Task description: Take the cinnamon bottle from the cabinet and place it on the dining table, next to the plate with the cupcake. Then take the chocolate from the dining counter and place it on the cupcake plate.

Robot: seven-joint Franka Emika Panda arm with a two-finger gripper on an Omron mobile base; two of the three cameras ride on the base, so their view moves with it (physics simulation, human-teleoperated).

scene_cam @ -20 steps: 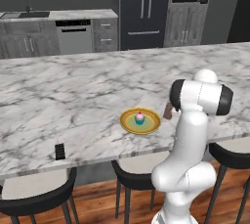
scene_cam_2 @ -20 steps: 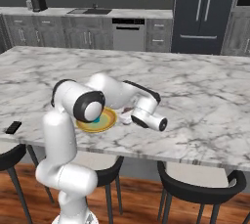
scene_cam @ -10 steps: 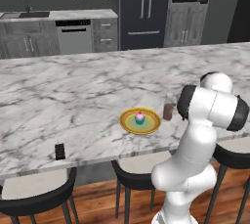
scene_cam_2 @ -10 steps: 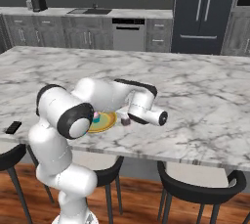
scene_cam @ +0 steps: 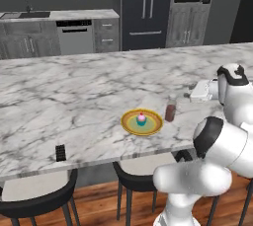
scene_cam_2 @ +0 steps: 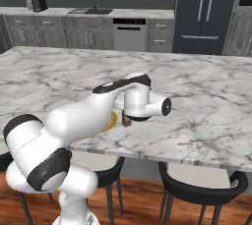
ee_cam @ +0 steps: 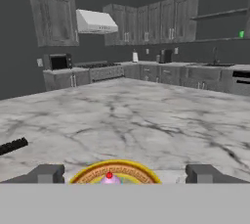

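The pincer (ee_cam: 125, 174) stands with its two dark finger tips (ee_cam: 46, 174) spread wide apart and nothing between them. It sits low over the worktop (scene_cam: 74, 101), the long white marble slab with grey veins, and looks level across it. Between the tips, just ahead, lie the far rim of the yellow plate (ee_cam: 93, 175) and the pink top of the cupcake (ee_cam: 110, 179). Off to the left in the hand view, well apart from the plate, the chocolate (ee_cam: 12, 145) lies flat on the marble as a dark bar.

In the left base view the cinnamon bottle (scene_cam: 170, 109) stands upright on the marble just beside the plate (scene_cam: 129, 123), on the side toward the arm, apart from the pincer. The cupcake (scene_cam: 141, 118) sits in the plate's greenish centre. The chocolate (scene_cam: 60, 152) lies near the worktop's front edge, well to the left of the plate.

In the right base view the arm's white body covers most of the plate, leaving a yellow sliver of it (scene_cam_2: 114, 121) and the lower part of the bottle (scene_cam_2: 126, 120) under the wrist. Dark stools (scene_cam: 133, 180) stand below the front edge. Behind, grey cabinets (ee_cam: 53, 17) and a white range hood (ee_cam: 96, 22) line the far wall.
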